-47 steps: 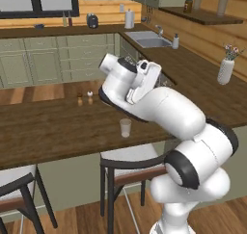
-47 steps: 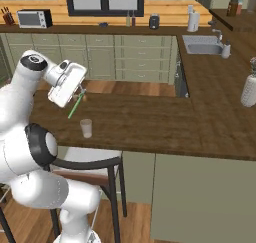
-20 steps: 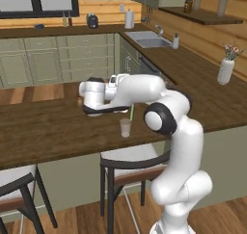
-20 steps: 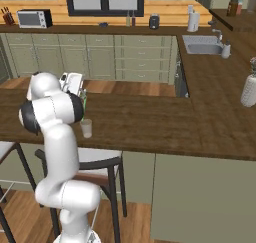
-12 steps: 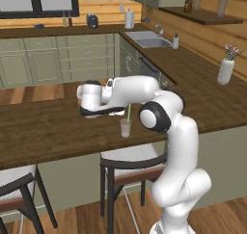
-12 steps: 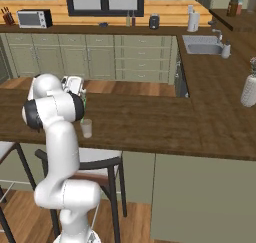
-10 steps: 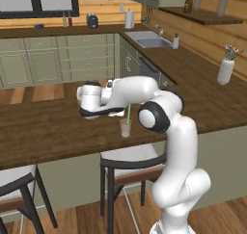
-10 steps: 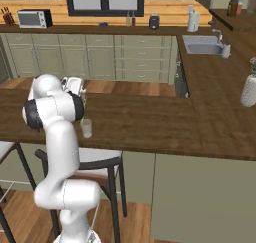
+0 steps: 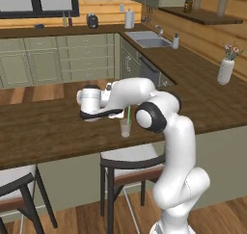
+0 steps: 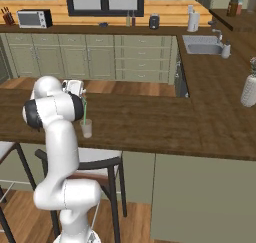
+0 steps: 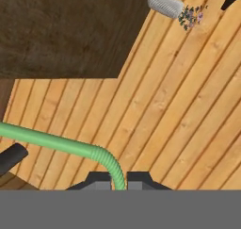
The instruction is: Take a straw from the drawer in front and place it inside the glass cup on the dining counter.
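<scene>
Gripper [image 11: 119, 180] is pinched on the thin light-green straw with the bent tip [image 11: 56, 141]; in the hand view the two dark fingertips sit right against the straw's end, and the ribbed bend curves off to the left.

From the left base view, the white arm folds back on itself, with the forearm lying roughly level over the long dark brown wood-grain dining counter [image 9: 43, 132] and the hand pointing sideways at the cup. The straw stands nearly upright there, its lower end down inside the small clear glass tumbler [image 9: 125, 128], which sits close to the counter's near edge, above a black-framed stool [image 9: 128, 163].

Right base view shows the same thing: the hand is tucked beside the arm's dark joint, just above the tumbler. The hand camera looks across at a light wood plank wall, with the white vase with flowers [image 11: 165, 4] showing sideways near the top.
</scene>
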